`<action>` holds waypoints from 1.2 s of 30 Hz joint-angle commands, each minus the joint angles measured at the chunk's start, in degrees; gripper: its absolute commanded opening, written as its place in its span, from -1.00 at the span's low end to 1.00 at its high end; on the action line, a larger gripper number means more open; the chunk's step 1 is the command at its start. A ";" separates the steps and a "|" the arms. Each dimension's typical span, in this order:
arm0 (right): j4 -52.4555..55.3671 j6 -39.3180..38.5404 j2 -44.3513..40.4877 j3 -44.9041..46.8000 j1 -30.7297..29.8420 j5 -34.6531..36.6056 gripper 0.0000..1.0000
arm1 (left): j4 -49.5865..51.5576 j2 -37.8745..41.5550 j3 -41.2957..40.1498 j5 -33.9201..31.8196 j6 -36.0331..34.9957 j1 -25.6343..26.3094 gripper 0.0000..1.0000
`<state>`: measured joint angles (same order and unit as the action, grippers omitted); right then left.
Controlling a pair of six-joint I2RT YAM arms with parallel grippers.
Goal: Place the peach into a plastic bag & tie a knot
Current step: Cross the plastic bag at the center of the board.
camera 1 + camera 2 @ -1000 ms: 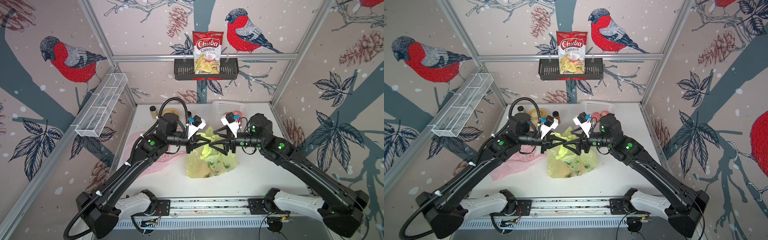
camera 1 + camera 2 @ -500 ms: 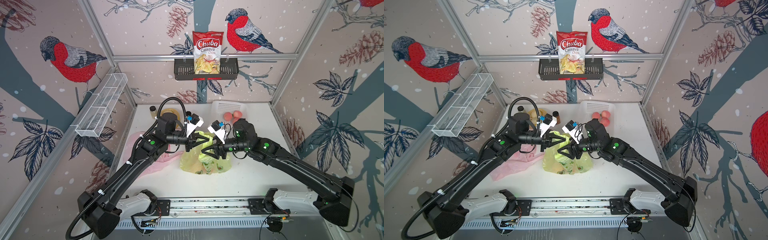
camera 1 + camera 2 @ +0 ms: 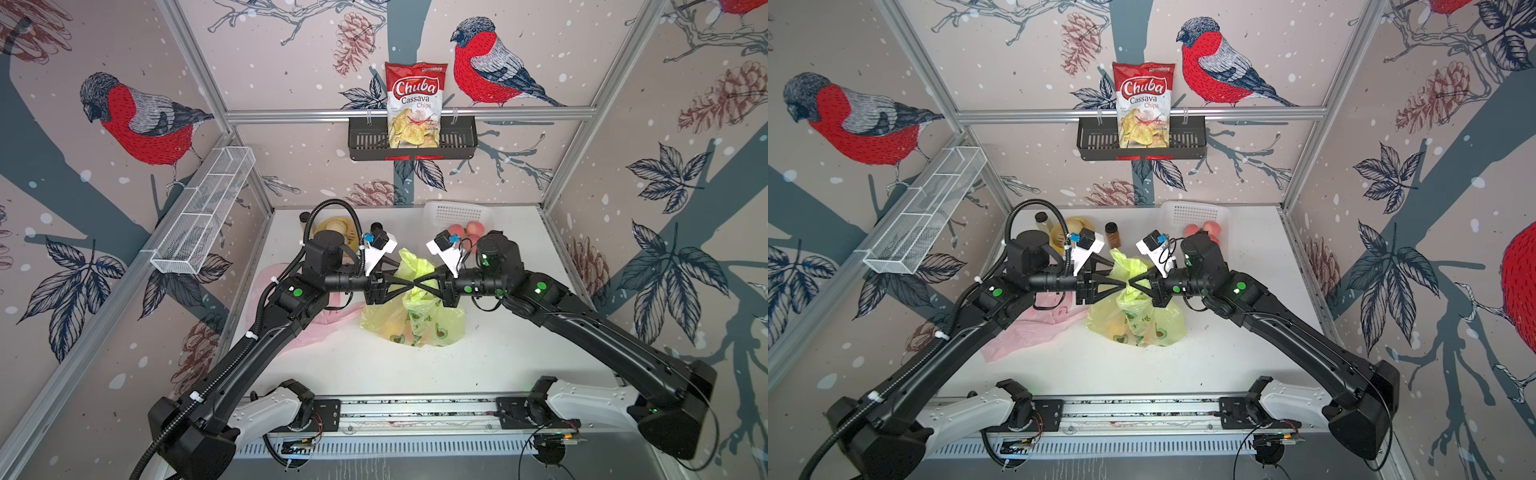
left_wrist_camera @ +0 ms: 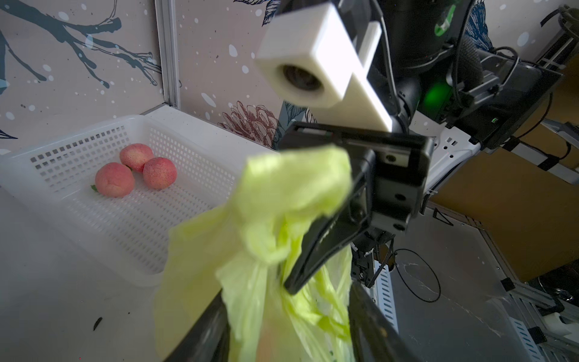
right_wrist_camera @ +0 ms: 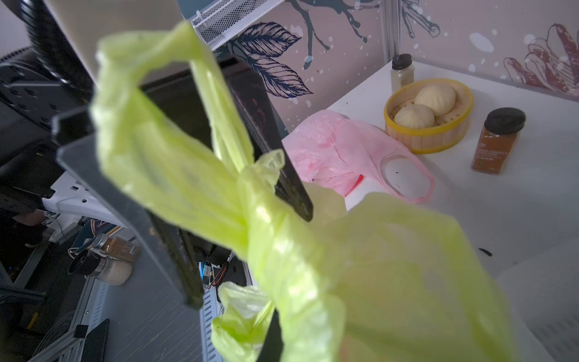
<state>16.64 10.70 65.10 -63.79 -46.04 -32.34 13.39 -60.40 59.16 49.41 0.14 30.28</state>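
The yellow-green plastic bag (image 3: 415,324) with avocado prints rests mid-table, its handles lifted to where both grippers meet tip to tip. My right gripper (image 3: 420,285) is shut on a twisted handle (image 4: 266,250) of the bag. My left gripper (image 3: 408,285) is open, its fingers (image 5: 175,238) spread on either side of the bag's gathered top (image 5: 150,150). A faint peach-coloured shape shows through the plastic (image 4: 269,341). Three more peaches (image 4: 114,183) lie in the white basket (image 4: 125,225).
A pink bag (image 3: 307,328) lies flat under the left arm. At the back left stand a bamboo steamer with buns (image 5: 429,125) and two spice jars (image 5: 498,141). The white basket (image 3: 457,212) is at the back right. A wire rack (image 3: 203,208) hangs on the left wall.
The right gripper swung in towards the left one, shut on the bag's handle and drew back to the middle. The left gripper, shut before, has opened. The bag shifted left.
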 commanded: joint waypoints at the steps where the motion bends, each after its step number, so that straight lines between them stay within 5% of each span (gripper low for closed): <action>1: -4.91 1.64 -2.14 0.30 1.26 -6.67 -1.00 | -5.37 1.95 -1.67 1.30 1.69 -0.19 0.19; 17: -8.02 4.04 -0.85 -1.95 1.26 -20.38 -1.00 | -11.24 -0.09 -2.51 4.62 0.72 3.95 0.31; 19: -7.51 3.79 -0.12 -1.82 1.05 -20.57 -1.00 | -11.28 -0.69 -2.38 5.67 0.40 4.77 0.15; 23: -7.66 3.57 0.18 -1.25 1.13 -20.75 -1.00 | -10.78 -2.32 -2.30 8.10 -0.13 5.46 -0.99; 27: -6.00 3.02 -0.06 -0.99 2.00 -20.19 -0.99 | -8.93 -1.68 -2.82 3.86 -1.19 5.75 -1.00; 31: -2.88 1.74 -1.44 -0.25 3.89 -17.12 -0.70 | -10.09 3.70 -5.59 -6.75 -0.25 5.58 -1.00; 36: -0.09 0.42 -2.35 1.07 5.75 -13.23 -0.50 | -11.24 7.55 -7.34 -9.60 0.82 4.18 -1.00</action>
<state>14.37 12.69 63.02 -63.18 -40.75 -48.75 5.26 -53.78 52.01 43.68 0.16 35.16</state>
